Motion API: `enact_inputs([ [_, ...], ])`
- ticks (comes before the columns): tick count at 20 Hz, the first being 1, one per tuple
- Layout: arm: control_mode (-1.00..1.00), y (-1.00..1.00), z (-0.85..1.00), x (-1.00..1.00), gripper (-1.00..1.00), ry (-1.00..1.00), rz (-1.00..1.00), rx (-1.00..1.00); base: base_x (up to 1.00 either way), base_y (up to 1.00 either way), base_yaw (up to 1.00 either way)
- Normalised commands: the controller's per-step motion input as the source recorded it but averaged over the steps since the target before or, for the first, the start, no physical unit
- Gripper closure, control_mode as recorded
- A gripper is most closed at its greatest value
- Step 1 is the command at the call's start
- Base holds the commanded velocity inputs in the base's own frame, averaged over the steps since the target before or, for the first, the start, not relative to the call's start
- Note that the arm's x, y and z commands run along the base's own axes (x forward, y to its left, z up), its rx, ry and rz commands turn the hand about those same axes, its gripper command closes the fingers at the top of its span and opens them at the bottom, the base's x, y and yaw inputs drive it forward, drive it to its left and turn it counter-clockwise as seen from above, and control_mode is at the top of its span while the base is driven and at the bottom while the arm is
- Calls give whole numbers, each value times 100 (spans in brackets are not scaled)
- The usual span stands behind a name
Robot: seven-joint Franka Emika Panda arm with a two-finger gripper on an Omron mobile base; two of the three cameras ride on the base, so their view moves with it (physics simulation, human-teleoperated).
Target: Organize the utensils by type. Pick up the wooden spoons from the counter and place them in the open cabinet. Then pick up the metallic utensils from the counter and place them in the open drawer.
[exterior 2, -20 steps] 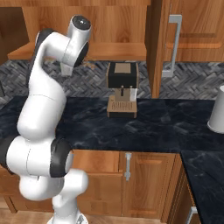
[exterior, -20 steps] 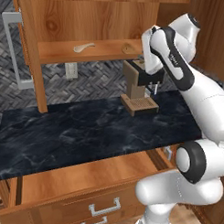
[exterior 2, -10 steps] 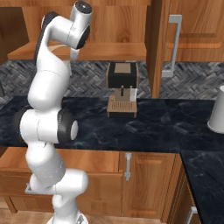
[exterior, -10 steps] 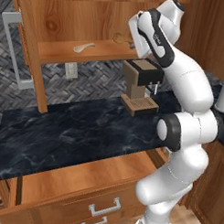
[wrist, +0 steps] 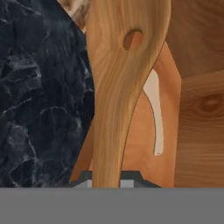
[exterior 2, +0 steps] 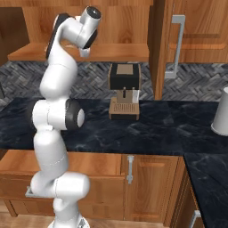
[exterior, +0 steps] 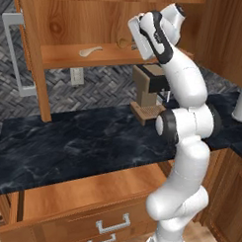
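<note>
Cabinet (exterior: 61,54) shelf holds pale spoon (exterior: 90,51); gripper (wrist: 107,181) clenched on darker wooden spoon (wrist: 118,87).

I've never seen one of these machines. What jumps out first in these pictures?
The tall white arm rears up from the floor to the open wall cabinet. Its jaws are shut on a wooden spoon at shelf height. A paler spoon already lies on the shelf, above the black counter.

A small coffee machine with a black box top and tan wooden tray (exterior 2: 124,95) stands near a grey zigzag tile wall (exterior 2: 196,80), with a white wall socket (exterior: 76,75) on that wall and a white round jug (exterior 2: 221,113) off to one side.
</note>
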Motion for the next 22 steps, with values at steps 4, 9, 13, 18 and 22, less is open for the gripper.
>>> enact_inputs([
  [4,-100,9,-28,68,100,-3,13,-6,0,0,0],
  [9,-100,8,-11,75,100,-2,12,-5,0,0,0],
  [13,-100,5,0,73,100,0,8,-8,0,0,0],
  [18,-100,11,0,59,100,0,5,-11,0,0,0],
  [22,-100,13,0,51,100,0,3,-13,0,0,0],
])
